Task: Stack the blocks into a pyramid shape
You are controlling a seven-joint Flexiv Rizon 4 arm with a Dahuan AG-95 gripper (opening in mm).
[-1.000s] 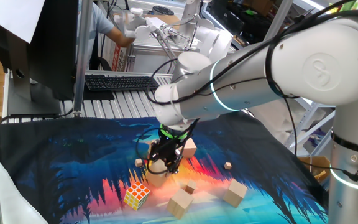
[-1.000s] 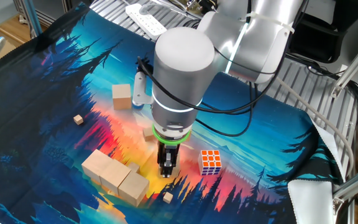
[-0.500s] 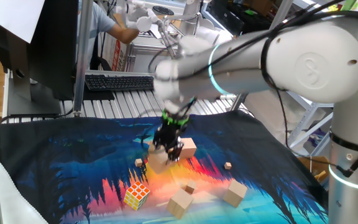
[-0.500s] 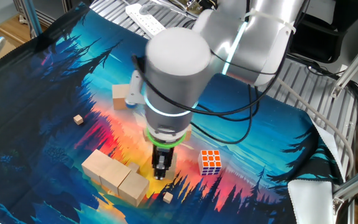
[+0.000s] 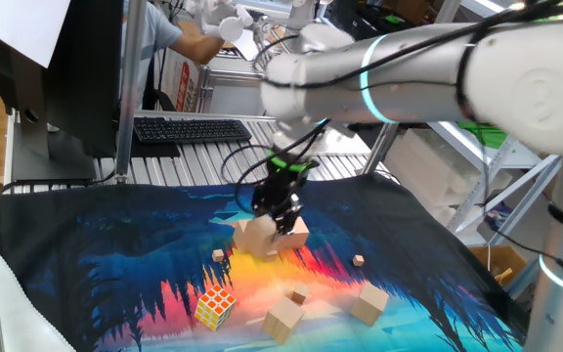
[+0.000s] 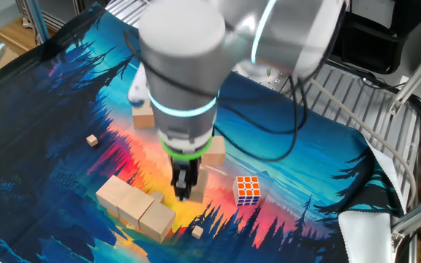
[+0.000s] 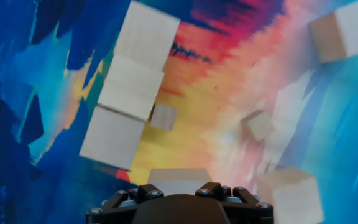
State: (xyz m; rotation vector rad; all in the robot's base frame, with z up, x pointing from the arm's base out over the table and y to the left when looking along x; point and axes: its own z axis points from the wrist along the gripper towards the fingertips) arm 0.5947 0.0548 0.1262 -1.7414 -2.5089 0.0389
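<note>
My gripper (image 5: pixel 278 223): it is clenched on one pale tan wooden cube (image 5: pixel 258 238), which hangs in the air above the colourful forest-print cloth (image 5: pixel 115 254).
Landmark: the row of three pale tan wooden cubes (image 6: pixel 134 206), lying side by side on the cloth and touching each other.
Held cube, place: just beside the row and higher than it, toward the multicoloured puzzle cube (image 6: pixel 248 189).
Other big cubes: two are apart from the row, one (image 6: pixel 143 115) far behind my arm, one (image 6: pixel 214 149) partly hidden under it.
Tiny wooden cubes: one (image 6: pixel 196 231) lies just beside the row's near end, one (image 6: pixel 92 139) is well apart.
Step, as I judge: carry the held cube over the row for the second layer.
Risk one: if I lower it off-centre, not over a seam, it can tip and fall off.
Risk two: if I descend too low, my fingers can push the row apart.
Risk three: the cube seems turned against the row, so its edges may not align.
</note>
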